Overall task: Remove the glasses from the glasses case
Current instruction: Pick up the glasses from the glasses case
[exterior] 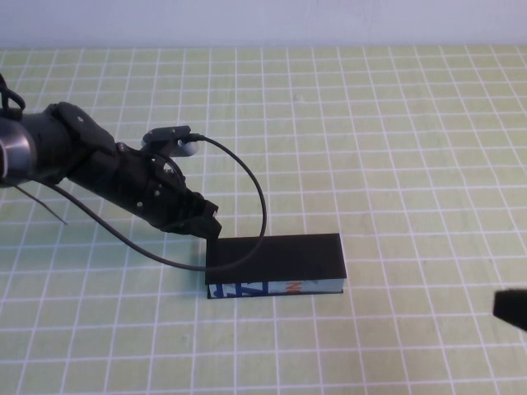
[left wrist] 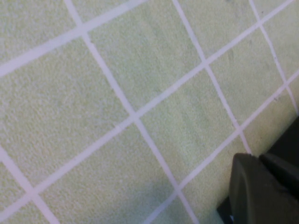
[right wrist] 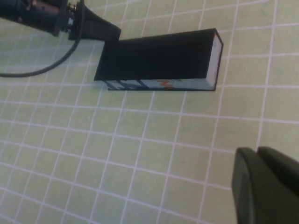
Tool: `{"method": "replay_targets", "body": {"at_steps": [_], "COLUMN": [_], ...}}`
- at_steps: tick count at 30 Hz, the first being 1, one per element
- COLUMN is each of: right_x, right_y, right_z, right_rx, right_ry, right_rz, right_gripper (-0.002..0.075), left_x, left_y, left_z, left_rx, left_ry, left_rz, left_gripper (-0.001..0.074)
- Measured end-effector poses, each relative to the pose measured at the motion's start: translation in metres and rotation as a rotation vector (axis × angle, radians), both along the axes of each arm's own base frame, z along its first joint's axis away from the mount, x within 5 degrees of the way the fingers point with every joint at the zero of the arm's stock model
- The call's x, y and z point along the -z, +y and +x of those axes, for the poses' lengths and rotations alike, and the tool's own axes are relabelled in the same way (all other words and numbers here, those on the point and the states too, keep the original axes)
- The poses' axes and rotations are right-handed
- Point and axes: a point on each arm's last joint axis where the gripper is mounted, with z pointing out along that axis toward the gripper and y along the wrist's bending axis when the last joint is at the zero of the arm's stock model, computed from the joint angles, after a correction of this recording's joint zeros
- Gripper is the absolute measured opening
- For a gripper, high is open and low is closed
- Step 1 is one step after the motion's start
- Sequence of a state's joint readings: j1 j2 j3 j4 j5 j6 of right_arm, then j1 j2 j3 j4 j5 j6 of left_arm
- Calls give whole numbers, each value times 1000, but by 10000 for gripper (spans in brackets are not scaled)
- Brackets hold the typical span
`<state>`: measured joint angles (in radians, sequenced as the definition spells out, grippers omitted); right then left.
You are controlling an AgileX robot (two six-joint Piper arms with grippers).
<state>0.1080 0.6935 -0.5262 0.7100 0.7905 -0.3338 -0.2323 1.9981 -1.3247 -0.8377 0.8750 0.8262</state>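
Observation:
The glasses case [exterior: 274,257] lies shut on the green grid mat, black lid up, white front side with blue and orange marks toward me. It also shows in the right wrist view [right wrist: 159,60]. The glasses are hidden. My left gripper [exterior: 211,228] is low at the case's back left corner, its fingers together and holding nothing; in the left wrist view [left wrist: 259,158] it hangs just over the mat. My right gripper [exterior: 510,309] is at the right edge of the high view, well clear of the case, fingers together and empty [right wrist: 257,150].
A black cable [exterior: 247,173] loops from the left wrist over the case's left end. The green grid mat [exterior: 370,123] covers the table. The left arm [exterior: 90,160] reaches in from the left.

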Motion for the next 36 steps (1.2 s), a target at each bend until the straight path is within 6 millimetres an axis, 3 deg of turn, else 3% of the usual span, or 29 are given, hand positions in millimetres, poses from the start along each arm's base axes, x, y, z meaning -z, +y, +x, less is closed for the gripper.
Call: {"method": "replay_targets", "body": {"at_steps": [5, 10, 14, 18, 23, 25, 30, 36], "right_x": [-13, -17, -7, 9, 32, 38, 51, 67], "right_y": [12, 54, 102, 149, 178, 183, 195, 205], "right_z": [50, 80, 87, 80, 78, 83, 96, 108], "right_rx": [-128, -312, -466, -655, -807, -823, -873, -924], "right_ry": [64, 70, 65, -39, -197, -253, -395, -533], "right_rz": [-78, -148, -277, -458, -673, -713, -778, -862], "right_gripper": [-18, -17, -17, -17, -8, 33, 229, 302], "left_x": [0, 0, 0, 0, 0, 0, 0, 0], "left_y": [0, 0, 0, 0, 0, 0, 0, 0], "left_z": [1, 1, 1, 1, 1, 1, 1, 1], "left_rx": [-3, -5, -5, -5, -5, -5, -5, -5], "left_ry": [-5, -5, -5, -5, -5, -5, -5, -5], "left_rz": [3, 4, 4, 4, 4, 4, 4, 4], "left_gripper": [-4, -4, -4, -4, -4, -4, -4, -4]}}
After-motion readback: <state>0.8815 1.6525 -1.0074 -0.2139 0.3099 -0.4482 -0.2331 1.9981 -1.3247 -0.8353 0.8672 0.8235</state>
